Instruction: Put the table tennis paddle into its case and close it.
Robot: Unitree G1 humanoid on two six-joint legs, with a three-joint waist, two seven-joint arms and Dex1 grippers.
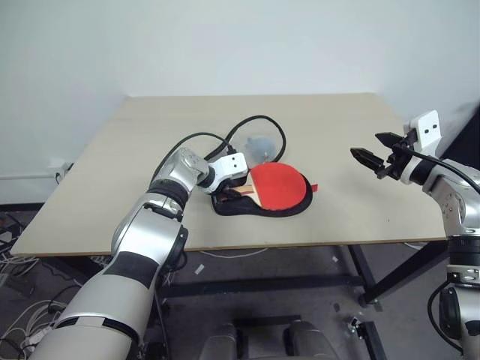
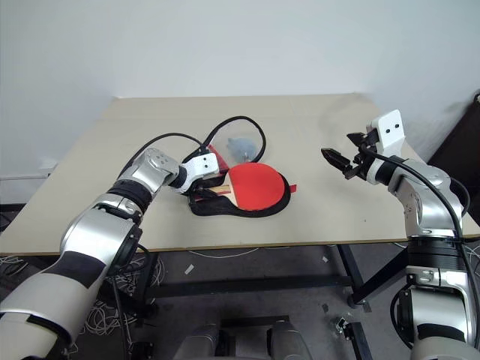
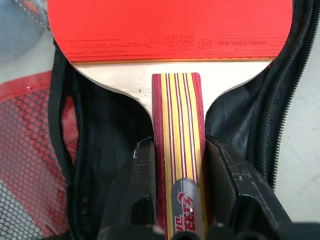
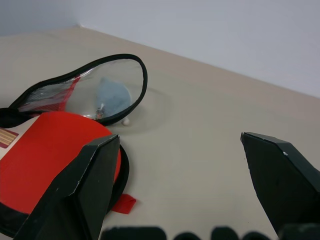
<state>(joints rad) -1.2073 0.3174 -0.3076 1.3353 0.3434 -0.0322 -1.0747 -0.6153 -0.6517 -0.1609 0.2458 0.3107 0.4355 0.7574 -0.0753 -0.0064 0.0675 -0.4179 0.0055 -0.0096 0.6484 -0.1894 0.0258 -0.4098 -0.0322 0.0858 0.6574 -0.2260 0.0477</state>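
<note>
The table tennis paddle (image 1: 279, 185) lies red face up on the open black case (image 1: 259, 211), whose zip rim curves around the head. In the left wrist view my left gripper (image 3: 177, 145) is shut on the paddle's striped wooden handle (image 3: 178, 115), one black finger (image 3: 142, 170) on each side, over the case's dark lining (image 3: 107, 145). My right gripper (image 1: 373, 156) hovers open above the table to the right of the paddle, well apart from it, its two fingers (image 4: 85, 185) spread wide with nothing between them.
Behind the paddle a black-rimmed see-through flap (image 4: 100, 90) stands up, with a grey-blue item showing through it. A small red tab (image 4: 122, 202) pokes out beside the case. The tan table (image 1: 337, 120) ends close in front of the case.
</note>
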